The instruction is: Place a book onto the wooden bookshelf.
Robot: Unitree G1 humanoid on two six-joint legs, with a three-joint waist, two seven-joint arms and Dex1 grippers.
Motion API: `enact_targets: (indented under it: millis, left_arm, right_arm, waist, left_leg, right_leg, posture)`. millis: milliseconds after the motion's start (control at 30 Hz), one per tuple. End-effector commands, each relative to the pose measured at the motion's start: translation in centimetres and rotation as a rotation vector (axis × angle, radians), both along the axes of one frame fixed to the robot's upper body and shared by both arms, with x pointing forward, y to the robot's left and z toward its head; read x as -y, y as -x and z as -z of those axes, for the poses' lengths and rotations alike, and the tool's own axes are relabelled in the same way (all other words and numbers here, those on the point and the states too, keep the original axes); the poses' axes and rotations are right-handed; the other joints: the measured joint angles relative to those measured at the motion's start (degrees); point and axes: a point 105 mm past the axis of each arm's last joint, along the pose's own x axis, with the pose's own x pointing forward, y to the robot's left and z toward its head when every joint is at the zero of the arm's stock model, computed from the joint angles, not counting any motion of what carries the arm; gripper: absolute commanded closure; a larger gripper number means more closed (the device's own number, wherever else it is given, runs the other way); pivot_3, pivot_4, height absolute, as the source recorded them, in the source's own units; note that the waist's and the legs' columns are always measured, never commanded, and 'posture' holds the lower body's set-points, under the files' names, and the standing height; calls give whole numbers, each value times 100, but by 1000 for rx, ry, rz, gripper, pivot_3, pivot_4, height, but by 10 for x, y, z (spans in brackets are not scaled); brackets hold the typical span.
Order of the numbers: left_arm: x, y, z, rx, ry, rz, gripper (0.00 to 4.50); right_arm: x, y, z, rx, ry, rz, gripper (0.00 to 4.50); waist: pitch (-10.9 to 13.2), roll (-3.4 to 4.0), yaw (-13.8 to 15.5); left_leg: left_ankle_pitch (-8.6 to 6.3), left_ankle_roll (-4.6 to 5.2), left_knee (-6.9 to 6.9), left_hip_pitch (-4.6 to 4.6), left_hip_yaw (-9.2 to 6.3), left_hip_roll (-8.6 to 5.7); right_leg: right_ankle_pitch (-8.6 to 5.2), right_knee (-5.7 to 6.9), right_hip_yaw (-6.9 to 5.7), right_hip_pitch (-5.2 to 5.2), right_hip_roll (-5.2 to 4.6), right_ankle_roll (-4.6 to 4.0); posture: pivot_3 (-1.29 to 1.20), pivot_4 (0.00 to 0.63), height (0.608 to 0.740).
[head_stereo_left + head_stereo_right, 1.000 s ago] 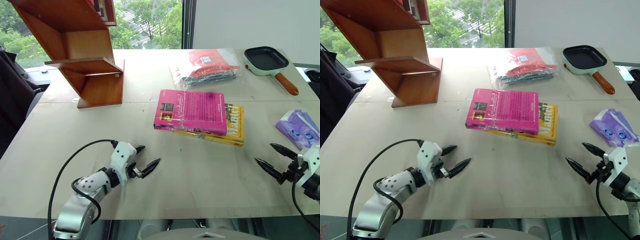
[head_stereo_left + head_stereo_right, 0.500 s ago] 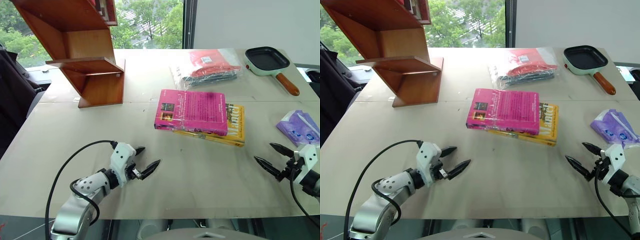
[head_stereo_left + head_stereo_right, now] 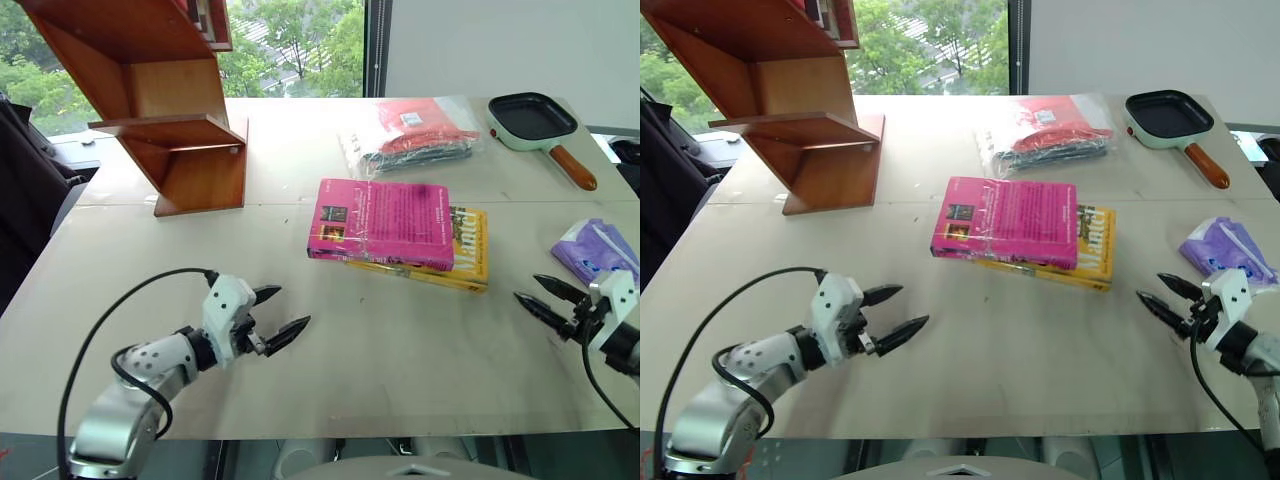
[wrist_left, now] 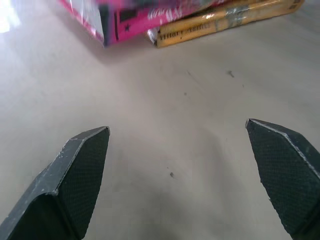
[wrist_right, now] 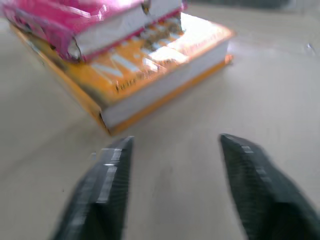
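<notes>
Lying flat: the book (image 3: 381, 222), bright magenta-pink, sits on top of the yellow book (image 3: 462, 258) near the middle of the surface (image 3: 400, 350), its picture squares toward the robot's left.
Stack: the yellow book pokes out from under the pink one on the right and near edges; both covers face up.
Bookshelf: the wooden bookshelf (image 3: 165, 120) stands at the far left of the surface, well apart from the books, with slanted side panels and one flat shelf in plain sight.
Left gripper (image 3: 273, 315): hovers over bare surface on the near left, its fingers (image 4: 82, 165) spread wide and grasping nothing, pointing toward the stack.
Right gripper (image 3: 1167, 295): sits near the right edge, just beside the purple packet (image 3: 596, 252); its fingers (image 5: 107, 187) stand apart with bare surface between them and grip nothing, though the wrist view is blurred, so how wide the gap is stays uncertain.
Aim: in the right wrist view the corner of the yellow book lies ahead of the fingers, not touching them.
Far side: a clear bag of red and dark items (image 3: 415, 130) lies beyond the books, and a small pan (image 3: 535, 120) with a mint rim and brown handle lies at the far right.
</notes>
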Motion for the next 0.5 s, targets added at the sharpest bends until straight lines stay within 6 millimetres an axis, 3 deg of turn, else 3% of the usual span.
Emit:
enact_targets:
  millis: [33, 67, 100, 133, 300, 500]
  left_arm:
    - [4, -1, -34, 77, 21, 69, 0]
    - [4, -2, -42, 88, 23, 89, 0]
    - [3, -2, -53, 101, 5, 118, 0]
    - [2, -2, -61, 109, -12, 138, 0]
    - [-6, -1, -84, 143, -66, 137, 0]
    - [-12, 5, -99, 161, -75, 83, 0]
  right_arm:
    - [-10, -30, -23, 60, -6, -58, 3754]
    - [-16, -44, -31, 79, -12, -70, 4247]
    - [-25, -72, -43, 111, 9, -70, 4449]
    - [-33, -96, -55, 133, 22, -56, 4449]
    - [-72, -173, -83, 150, 97, 41, 4449]
    - [-109, -204, -104, 156, 171, 111, 4449]
  waist:
    - [3, -5, -11]
    - [16, -17, -66]
    - [22, -14, -74]
    - [31, -28, -136]
    - [58, -45, -242]
    - [61, -50, -200]
  left_leg:
    - [0, -1, 0, 1, -1, 0]
    - [3, -5, -1, 4, 1, 1]
    - [14, -24, 1, 4, 8, 4]
    - [16, -24, 1, 3, 7, 3]
    - [21, -34, -9, 14, 30, 11]
    - [25, -43, -1, -125, -8, -2]
  right_leg:
    - [0, 0, -1, 0, 1, 0]
    - [0, 1, 0, 1, 2, 0]
    - [2, 1, 5, 1, 9, -1]
    - [2, 1, 6, 0, 8, -2]
    - [4, 3, 12, -7, 14, -8]
    - [6, 3, -19, -131, 1, -7]
  posture:
    - [0, 150, 720]
    - [0, 150, 720]
    - [0, 150, 720]
    - [0, 150, 720]
    - [0, 150, 720]
    - [0, 150, 720]
